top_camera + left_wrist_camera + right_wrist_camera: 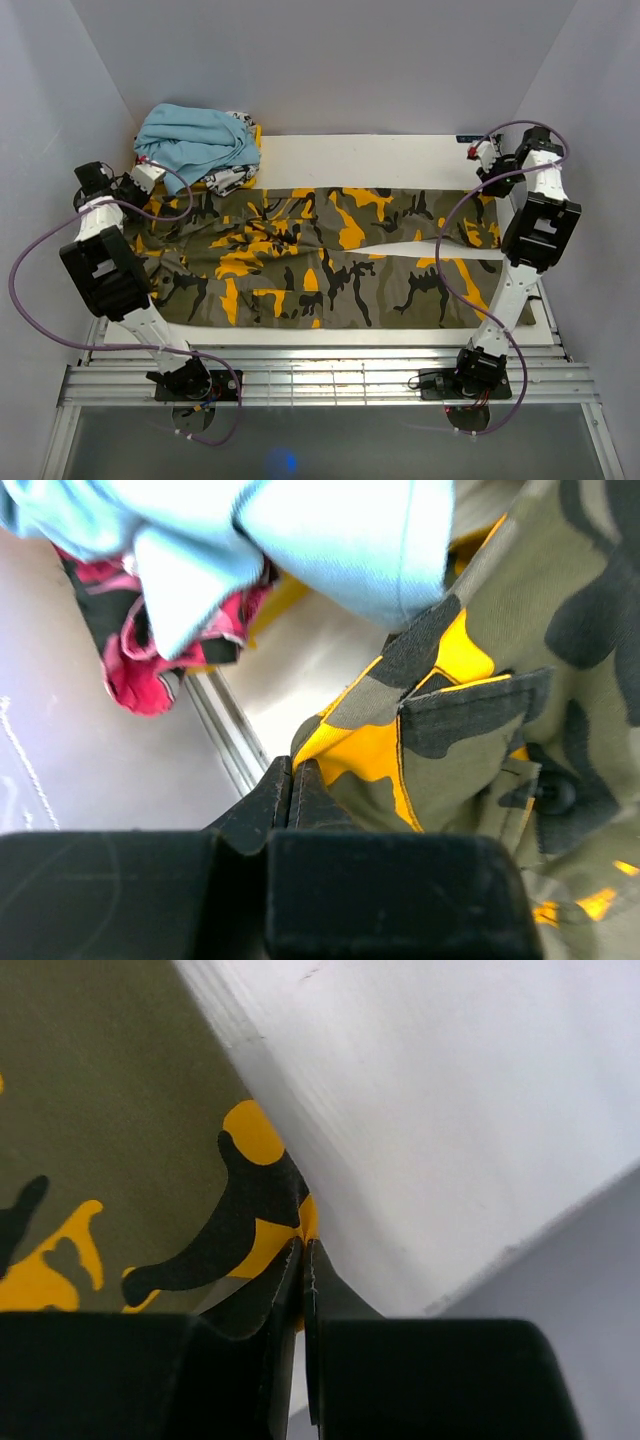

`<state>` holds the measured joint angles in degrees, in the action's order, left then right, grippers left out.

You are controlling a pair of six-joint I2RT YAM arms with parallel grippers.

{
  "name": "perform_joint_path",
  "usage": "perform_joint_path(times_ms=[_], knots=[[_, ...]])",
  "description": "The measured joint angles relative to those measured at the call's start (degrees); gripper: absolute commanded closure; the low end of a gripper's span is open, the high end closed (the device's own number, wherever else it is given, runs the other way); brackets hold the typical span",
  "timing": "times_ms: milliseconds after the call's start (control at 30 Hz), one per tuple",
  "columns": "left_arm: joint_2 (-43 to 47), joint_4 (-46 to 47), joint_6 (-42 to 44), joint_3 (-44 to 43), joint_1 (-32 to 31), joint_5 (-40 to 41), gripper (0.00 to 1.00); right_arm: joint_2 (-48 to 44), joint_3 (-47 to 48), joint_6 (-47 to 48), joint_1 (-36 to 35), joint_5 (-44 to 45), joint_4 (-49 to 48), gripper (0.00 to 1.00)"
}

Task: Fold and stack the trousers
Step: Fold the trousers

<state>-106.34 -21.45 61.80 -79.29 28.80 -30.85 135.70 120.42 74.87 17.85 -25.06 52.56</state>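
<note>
Black tips of my right claw [303, 1250] pinch the far right hem corner of the trousers [320, 260]. My left claw [290, 778] pinches their far left waist corner. They lie spread across the table [380, 160].

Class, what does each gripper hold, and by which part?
Both hold the trousers: left gripper at the waist corner, right gripper at a leg hem.
</note>
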Motion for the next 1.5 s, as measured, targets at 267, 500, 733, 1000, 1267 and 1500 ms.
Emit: perform_joint_path(times_ms=[267, 500, 733, 1000, 1267, 1500], knots=[[8.5, 0.8, -5.2, 1.8, 1.5, -4.8, 1.0, -14.3, -2.6, -4.4, 3.1, -5.0, -5.1, 0.92], [13.7, 9.8, -16.4, 4.7, 5.7, -8.1, 1.0, -21.7, -8.0, -8.6, 6.1, -9.4, -11.3, 0.92], [13.1, 16.0, -26.8, 4.4, 6.9, -9.5, 1.0, -22.2, -8.8, -16.2, 6.5, -13.5, -18.2, 0.92], [7.8, 20.0, -35.6, 2.0, 6.9, -9.2, 1.0, -24.9, -10.5, -30.9, 5.0, -14.5, -33.1, 0.92], [7.3, 23.5, -37.9, 3.2, 7.9, -8.6, 1.0, -29.9, -16.3, -39.5, 2.6, -14.1, -39.4, 0.92], [4.7, 23.3, -39.8, 1.7, 10.2, -10.6, 1.0, -36.0, -14.7, -38.6, 2.6, -15.4, -35.7, 0.92]])
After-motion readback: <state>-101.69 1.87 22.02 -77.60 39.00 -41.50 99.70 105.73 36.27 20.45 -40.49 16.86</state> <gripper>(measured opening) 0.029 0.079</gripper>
